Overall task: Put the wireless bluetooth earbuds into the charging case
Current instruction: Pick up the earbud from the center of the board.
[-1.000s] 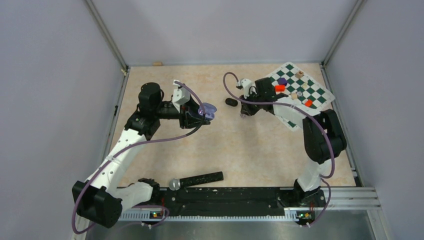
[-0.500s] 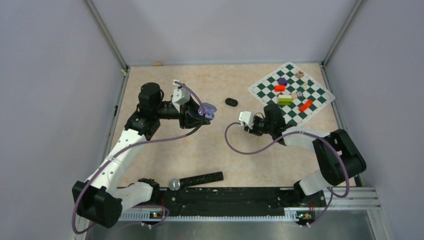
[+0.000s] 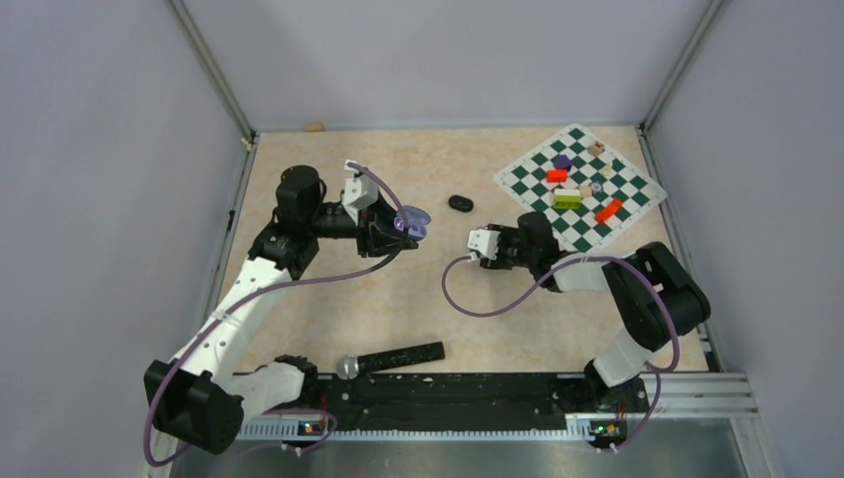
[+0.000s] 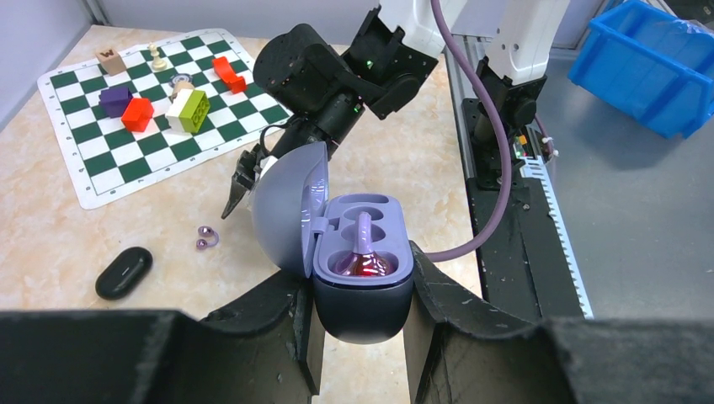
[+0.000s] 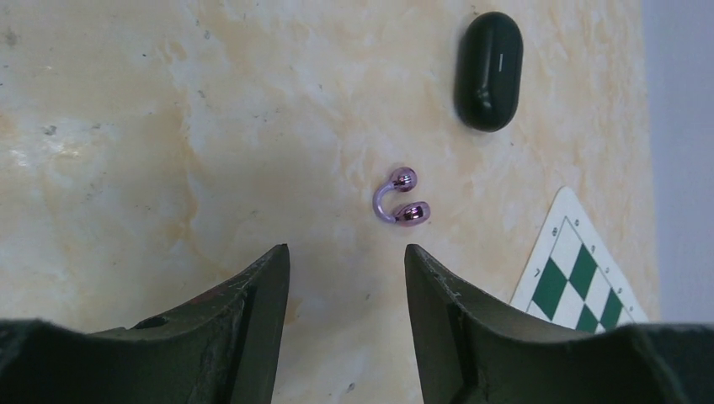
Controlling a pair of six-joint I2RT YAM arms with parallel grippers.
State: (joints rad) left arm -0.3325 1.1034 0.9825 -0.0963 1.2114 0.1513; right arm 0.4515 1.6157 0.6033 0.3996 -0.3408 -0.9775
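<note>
Left gripper (image 4: pixel 362 316) was clamped on the lilac charging case (image 4: pixel 364 290), held up with its lid (image 4: pixel 286 206) flipped open. One lilac earbud (image 4: pixel 362 252) sat inside, in the near well. Over to the right gripper (image 5: pixel 345 257): it hung low over the bench (image 5: pixel 126 126), jaws apart. The loose earbud (image 5: pixel 397 199) lay just ahead of the gap, untouched. A closed black case (image 5: pixel 488 70) lay beyond it, near the chessboard (image 5: pixel 589 261).

lilac charging case (image 4: pixel 337 244), seemingly purple earbud (image 5: pixel 380 200), green-white chessboard (image 3: pixel 532 175).
</note>
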